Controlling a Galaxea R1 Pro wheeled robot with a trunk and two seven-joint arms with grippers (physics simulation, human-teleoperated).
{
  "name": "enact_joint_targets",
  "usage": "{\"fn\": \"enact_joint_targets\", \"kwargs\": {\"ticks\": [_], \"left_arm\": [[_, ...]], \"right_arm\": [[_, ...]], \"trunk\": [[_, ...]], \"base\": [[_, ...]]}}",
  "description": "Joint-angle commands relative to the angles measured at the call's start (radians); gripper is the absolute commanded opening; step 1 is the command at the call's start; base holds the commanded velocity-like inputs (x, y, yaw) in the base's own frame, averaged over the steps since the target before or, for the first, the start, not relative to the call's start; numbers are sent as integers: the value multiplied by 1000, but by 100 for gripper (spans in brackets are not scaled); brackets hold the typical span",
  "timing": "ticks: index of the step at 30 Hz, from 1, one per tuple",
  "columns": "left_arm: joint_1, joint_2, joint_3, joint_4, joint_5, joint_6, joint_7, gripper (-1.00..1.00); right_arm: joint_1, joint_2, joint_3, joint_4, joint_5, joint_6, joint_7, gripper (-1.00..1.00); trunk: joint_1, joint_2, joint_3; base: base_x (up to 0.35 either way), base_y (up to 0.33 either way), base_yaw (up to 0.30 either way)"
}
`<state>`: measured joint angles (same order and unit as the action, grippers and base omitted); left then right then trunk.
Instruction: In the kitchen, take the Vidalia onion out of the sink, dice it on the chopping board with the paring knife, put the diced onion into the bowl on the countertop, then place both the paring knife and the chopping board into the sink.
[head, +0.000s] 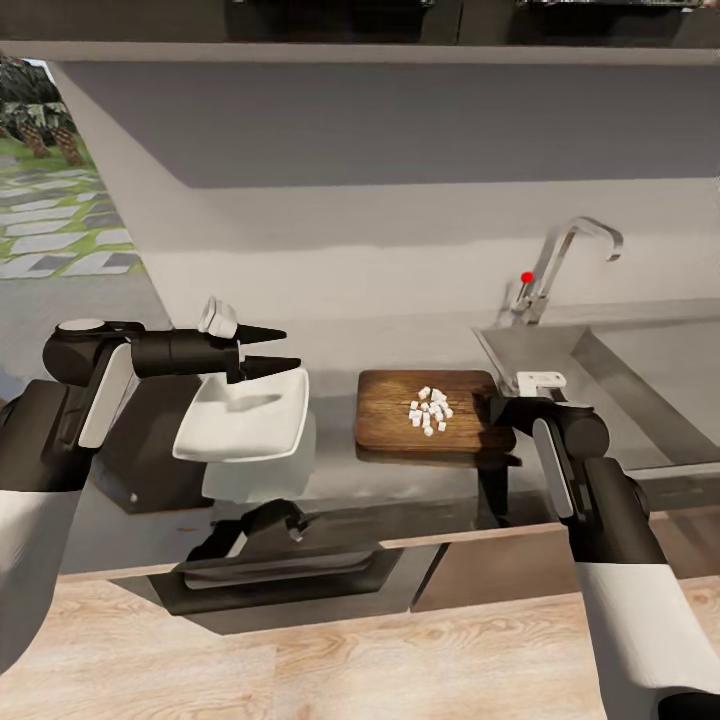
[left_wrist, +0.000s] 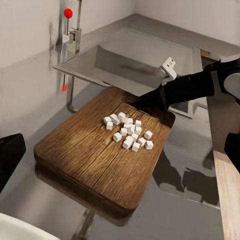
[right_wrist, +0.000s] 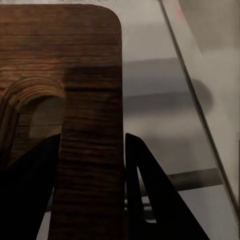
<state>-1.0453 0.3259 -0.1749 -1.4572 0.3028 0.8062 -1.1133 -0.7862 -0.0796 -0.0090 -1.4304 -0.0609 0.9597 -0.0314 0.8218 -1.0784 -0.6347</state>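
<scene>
Brown, grainy wood with rounded corners makes up the chopping board (head: 400, 425), which carries a small heap of white diced onion (head: 430, 410) slightly toward its sink-side half. The board is lifted just off the grey counter (head: 330, 355), casting a shadow below, and its long axis runs along the counter edge toward the sink (head: 600, 370). Its handle slot sits at the end nearest the sink, where the right gripper (head: 497, 425) pinches that edge, one finger (right_wrist: 155, 200) in the slot and the other outside the board's end. On the board's far side from the sink rests the white squarish bowl (head: 245, 425), close beside it but apart. The left gripper (head: 270, 352) hangs above the bowl, its two dark fingers spread and holding nothing, pointing toward the board. Behind the sink stands the chrome tap (head: 560, 265) with its red knob (head: 527, 277).
</scene>
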Motion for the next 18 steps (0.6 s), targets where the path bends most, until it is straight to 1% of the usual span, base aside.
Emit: {"fn": "enact_joint_targets", "kwargs": {"ticks": [1,18], "left_arm": [[-1,1,-2,0,6,6,1,100],[-1,1,-2,1,6,5,1,100]], "right_arm": [[-1,0,0,-1,-9,4,-4,-100],[-1,0,-2,-1,-10,5,-5,-100]], "trunk": [[0,-1,1],[0,-1,28]], "base": [[0,0,0],[0,0,0]]}}
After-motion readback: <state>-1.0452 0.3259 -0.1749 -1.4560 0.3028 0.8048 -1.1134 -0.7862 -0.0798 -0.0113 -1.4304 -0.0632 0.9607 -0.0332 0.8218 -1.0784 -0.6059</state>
